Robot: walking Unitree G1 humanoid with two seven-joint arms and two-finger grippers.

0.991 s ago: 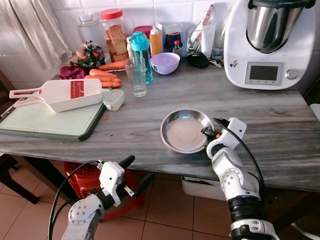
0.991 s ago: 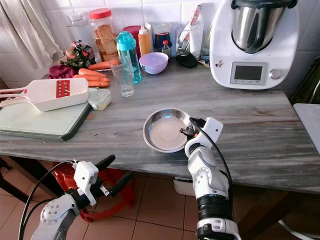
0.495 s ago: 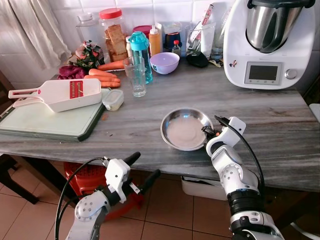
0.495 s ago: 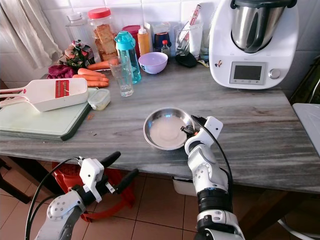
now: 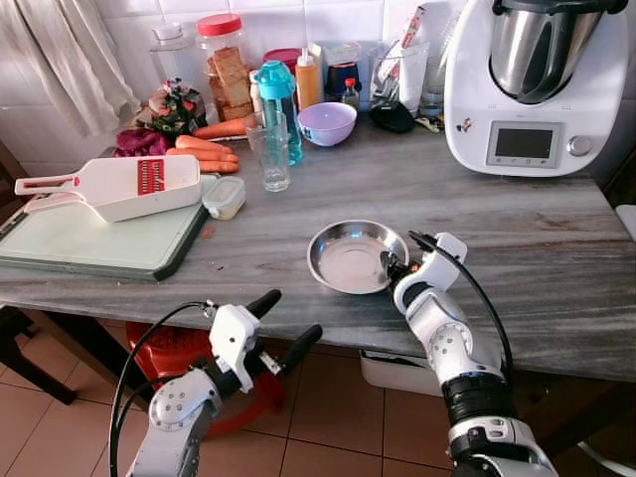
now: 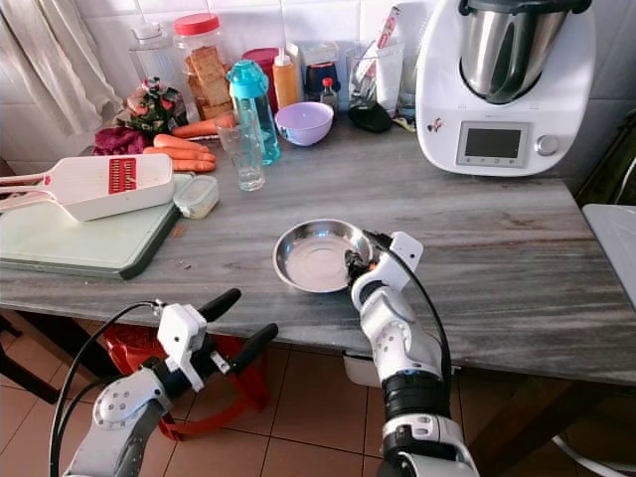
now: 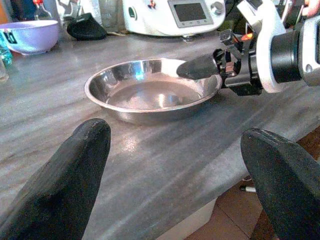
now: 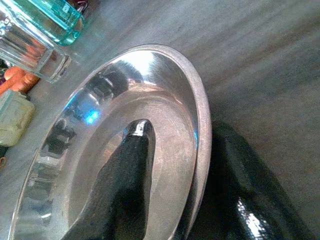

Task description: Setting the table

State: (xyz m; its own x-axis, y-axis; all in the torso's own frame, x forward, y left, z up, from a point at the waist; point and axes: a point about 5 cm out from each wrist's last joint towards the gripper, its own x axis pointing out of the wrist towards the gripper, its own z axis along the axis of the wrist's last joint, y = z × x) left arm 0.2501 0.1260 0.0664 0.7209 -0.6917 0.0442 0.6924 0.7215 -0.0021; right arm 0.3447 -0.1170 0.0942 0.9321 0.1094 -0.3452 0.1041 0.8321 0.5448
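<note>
Between the right gripper (image 5: 395,266) fingers, seemingly pinched, steel plate (image 5: 350,256) rim.

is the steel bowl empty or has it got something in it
Empty: the steel bowl shows bare shiny metal inside, apart from one right gripper finger over its rim.

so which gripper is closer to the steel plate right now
Right. The right gripper pinches the steel plate at its rim, one finger inside. The left gripper hangs open by the table edge, off the plate.
</note>
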